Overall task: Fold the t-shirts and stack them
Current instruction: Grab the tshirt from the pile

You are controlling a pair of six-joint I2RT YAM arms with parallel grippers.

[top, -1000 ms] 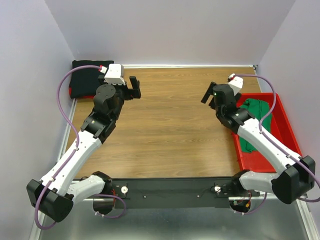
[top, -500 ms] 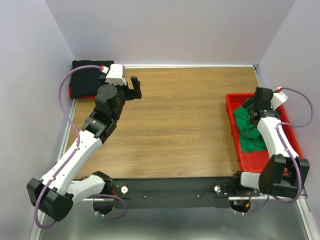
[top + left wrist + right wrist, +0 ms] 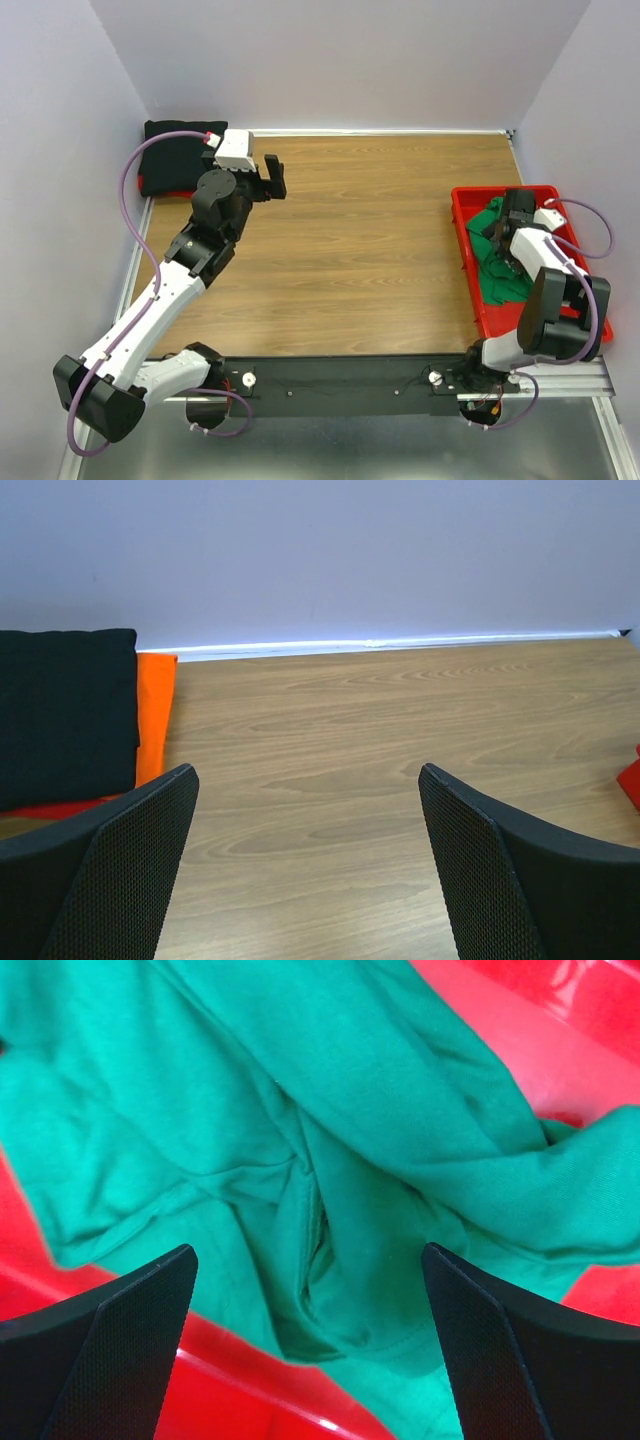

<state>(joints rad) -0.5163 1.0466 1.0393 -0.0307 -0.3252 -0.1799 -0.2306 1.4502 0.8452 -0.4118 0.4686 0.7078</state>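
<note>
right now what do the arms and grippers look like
The left arm and right arm share white link shells, black joints and black bases. A purple cable loops along each to a white wrist camera block. The left gripper and right gripper have two broad black fingers with finely dimpled pads.

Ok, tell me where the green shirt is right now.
In the top view the green shirt lies crumpled in the red tray at the right edge of the table, directly under the right gripper, jaws open.
</note>
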